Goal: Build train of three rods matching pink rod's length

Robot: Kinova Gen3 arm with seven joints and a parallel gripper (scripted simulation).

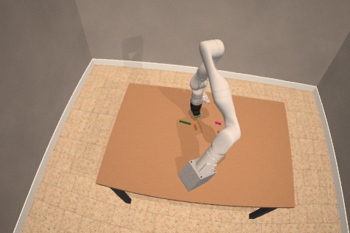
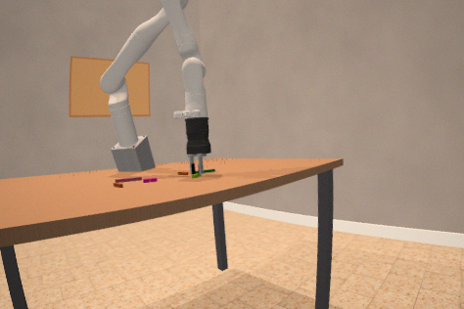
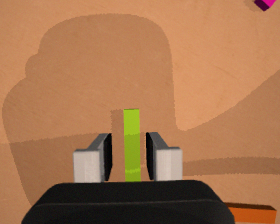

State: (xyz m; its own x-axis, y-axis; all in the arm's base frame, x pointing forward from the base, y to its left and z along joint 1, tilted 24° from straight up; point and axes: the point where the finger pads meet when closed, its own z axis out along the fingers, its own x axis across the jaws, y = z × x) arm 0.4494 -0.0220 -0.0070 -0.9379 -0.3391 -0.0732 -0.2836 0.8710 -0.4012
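A lime rod lies flat on the table between my fingers. My gripper is down at the table and straddles the rod lengthwise. It is open, with a small gap on each side of the rod. A green rod lies just left of the gripper in the top view. An orange rod lies close by. A magenta rod lies to the right.
A longer dark pink or purple rod and a second small orange rod lie near the arm's base. In the top view the arm hides most of them.
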